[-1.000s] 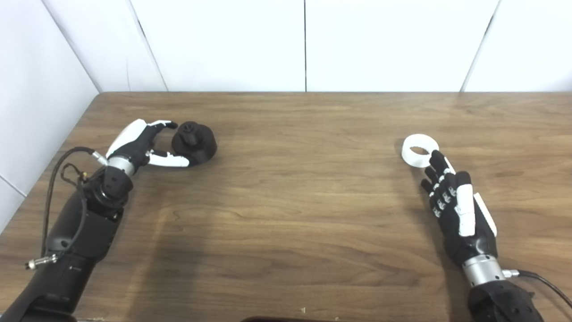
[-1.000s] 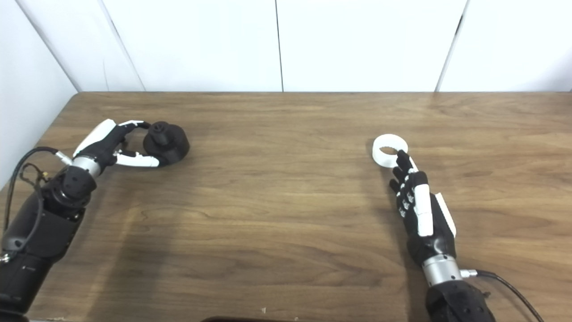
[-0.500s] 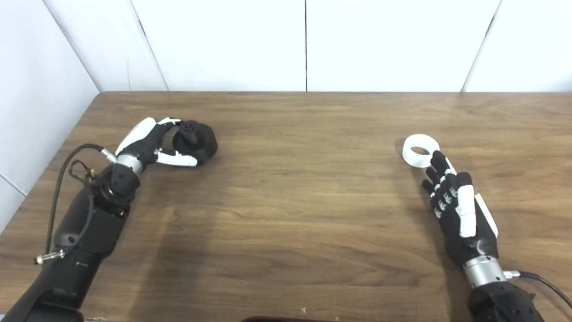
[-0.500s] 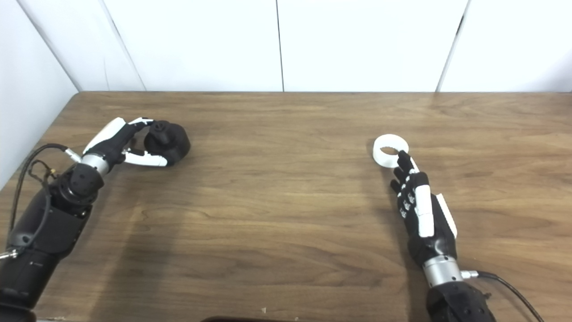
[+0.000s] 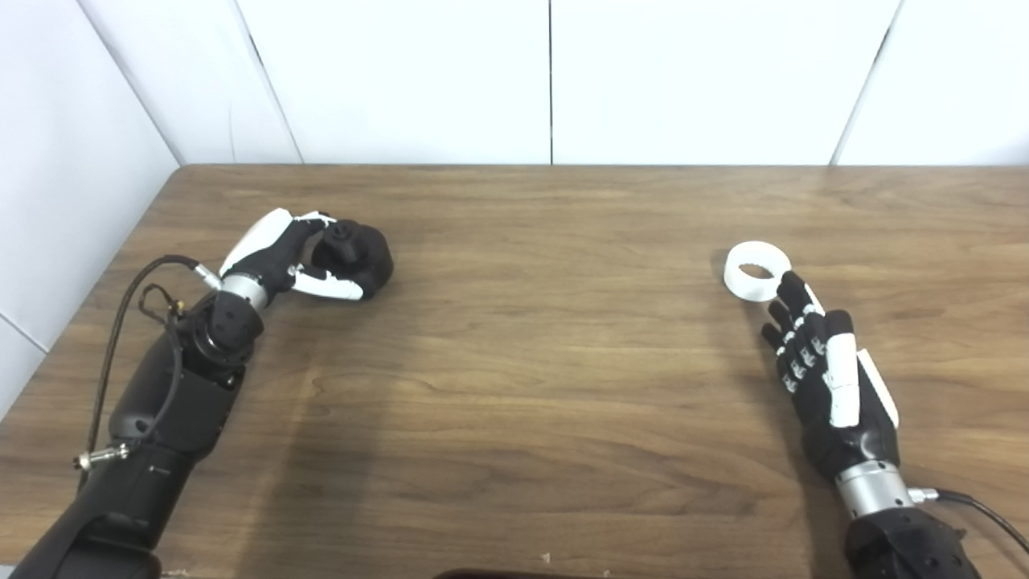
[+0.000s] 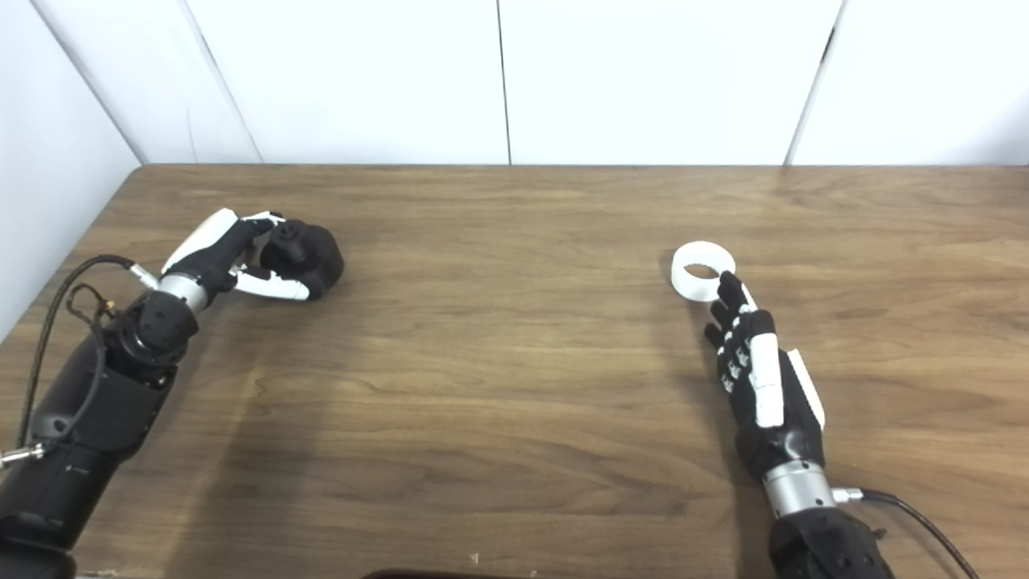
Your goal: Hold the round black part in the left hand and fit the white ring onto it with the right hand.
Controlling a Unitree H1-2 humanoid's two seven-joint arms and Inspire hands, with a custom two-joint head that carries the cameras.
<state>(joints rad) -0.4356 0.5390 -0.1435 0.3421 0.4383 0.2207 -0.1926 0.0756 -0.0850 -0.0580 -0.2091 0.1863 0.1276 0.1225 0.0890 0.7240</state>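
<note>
Two parts, well apart on table (image 5: 547,386). Round black part (image 5: 354,256) sits far left, upright, small knob on top. L hand (image 5: 281,257) wrapped partway round it: fingers over the far side, thumb along the near side, touching; part not lifted off the wood, so grip looks unfinished. White ring (image 5: 756,272) lies flat on the R side, hole facing up. R hand (image 5: 828,370) flat, fingers straight and close together, holding nothing; fingertips just beside ring's near-right rim. Ring lies straight ahead of those fingertips, slightly left. R hand far nearer ring.
</note>
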